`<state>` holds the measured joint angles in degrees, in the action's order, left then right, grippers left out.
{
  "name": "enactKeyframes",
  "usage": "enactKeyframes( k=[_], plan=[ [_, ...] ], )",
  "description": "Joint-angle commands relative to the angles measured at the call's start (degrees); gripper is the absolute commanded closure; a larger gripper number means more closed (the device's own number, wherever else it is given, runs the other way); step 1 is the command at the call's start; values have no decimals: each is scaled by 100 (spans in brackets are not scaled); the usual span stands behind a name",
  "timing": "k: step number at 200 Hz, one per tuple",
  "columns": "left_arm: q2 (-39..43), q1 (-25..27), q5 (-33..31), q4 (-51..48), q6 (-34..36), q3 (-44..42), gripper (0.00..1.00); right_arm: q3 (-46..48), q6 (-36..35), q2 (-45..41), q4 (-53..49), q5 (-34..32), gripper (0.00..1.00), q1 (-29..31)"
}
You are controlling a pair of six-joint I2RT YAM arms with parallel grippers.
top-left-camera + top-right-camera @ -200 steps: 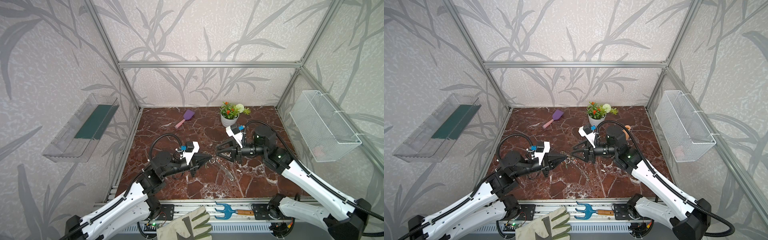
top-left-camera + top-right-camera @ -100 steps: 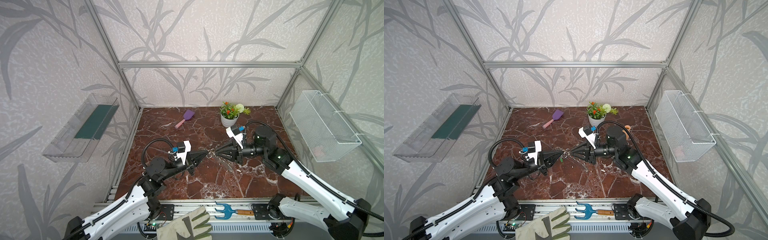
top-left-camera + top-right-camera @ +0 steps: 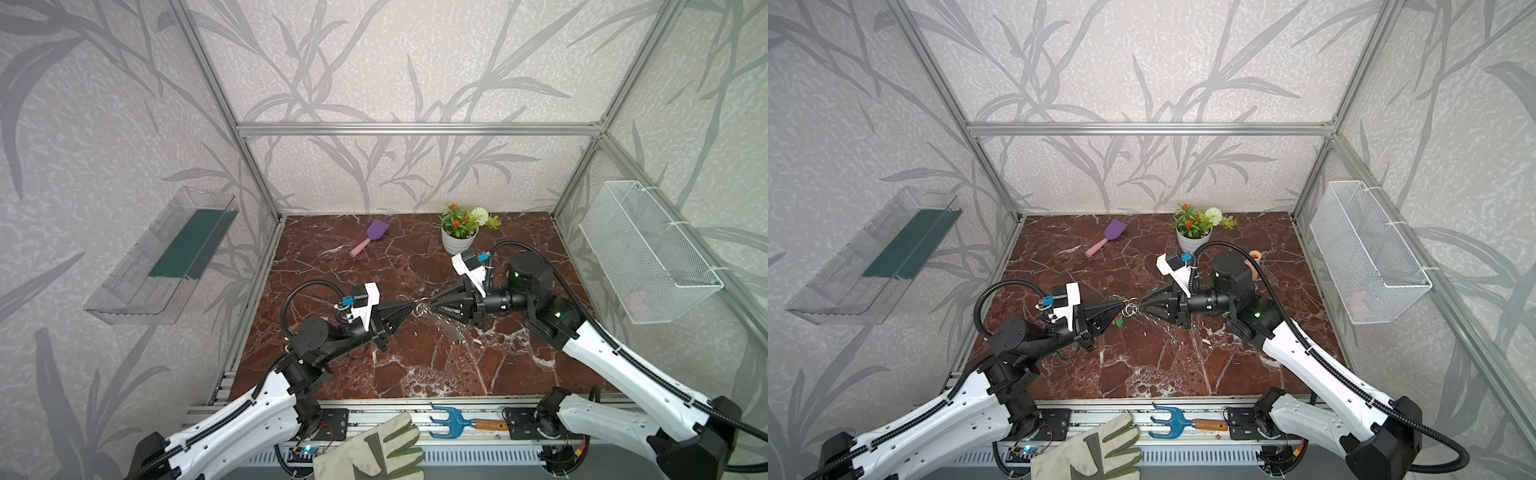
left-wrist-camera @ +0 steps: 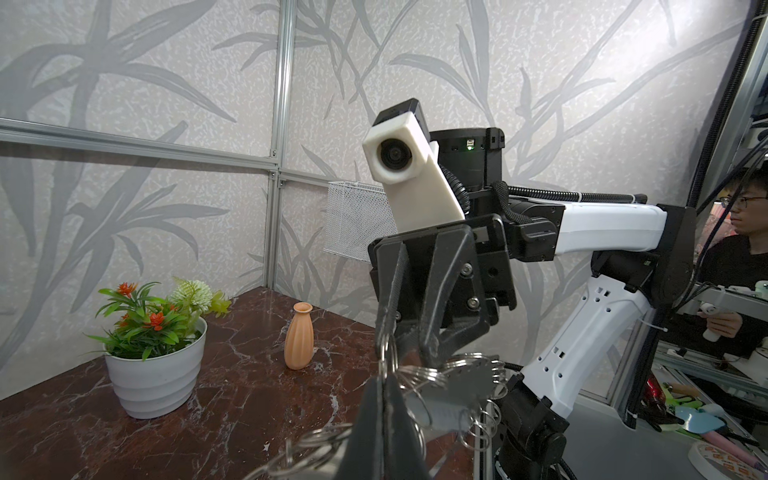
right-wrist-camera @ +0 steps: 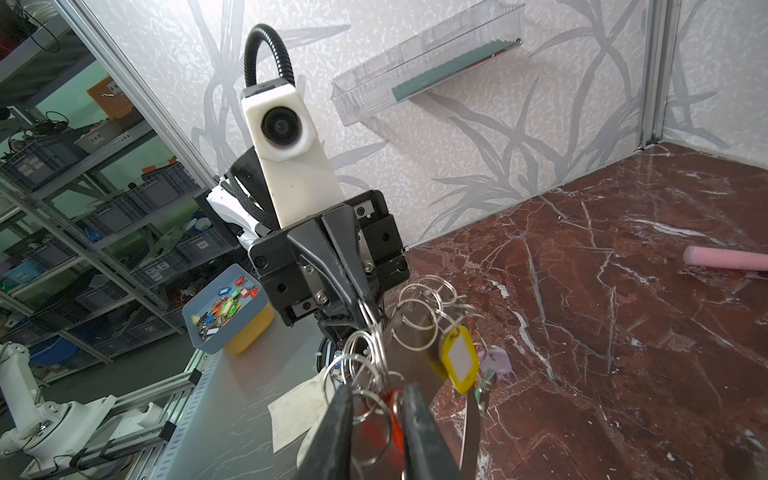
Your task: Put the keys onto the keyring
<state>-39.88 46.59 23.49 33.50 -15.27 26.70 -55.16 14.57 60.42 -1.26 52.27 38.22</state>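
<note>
Above the middle of the table, the keyring hangs between my two grippers in both top views. It is a grey band fringed with silver rings. My left gripper is shut on one of its rings. My right gripper faces it tip to tip. Its fingers stand slightly apart, with a silver ring and the red key between them. Yellow, lilac and green keys dangle from the band.
A potted plant, an orange vase and a purple scoop stand at the back of the marble table. A wire basket hangs on the right wall and a clear shelf on the left. A glove and a blue rake lie on the front rail.
The left arm has pulled back and raised its gripper a little, still holding the ring. The right jaws were wide a second ago and have narrowed around the rings.
</note>
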Motion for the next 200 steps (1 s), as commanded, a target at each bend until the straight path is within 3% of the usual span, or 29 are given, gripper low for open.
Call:
enactKeyframes(
  k=[1, 31, 53, 90, 148, 200],
  plan=[
    [94, 50, 67, 424, -69, 2, 100, -236, -85, 9, 29, -81, 69, 24],
    [139, 109, 91, 330, -24, 11, 100, -352, -105, 83, -7, -176, 65, 20],
    [185, 131, 51, 279, 23, 11, 100, -398, -75, 144, 22, -65, 68, 27],
    [175, 149, 7, 276, 50, 26, 100, -348, -19, 173, 119, 177, 81, 65],
    [143, 158, -66, 363, 40, 22, 100, -222, -124, 66, -62, 25, 100, 96],
    [102, 183, -394, 1010, -111, -102, 100, -94, -130, 62, -106, -59, 100, 91]
  ],
)
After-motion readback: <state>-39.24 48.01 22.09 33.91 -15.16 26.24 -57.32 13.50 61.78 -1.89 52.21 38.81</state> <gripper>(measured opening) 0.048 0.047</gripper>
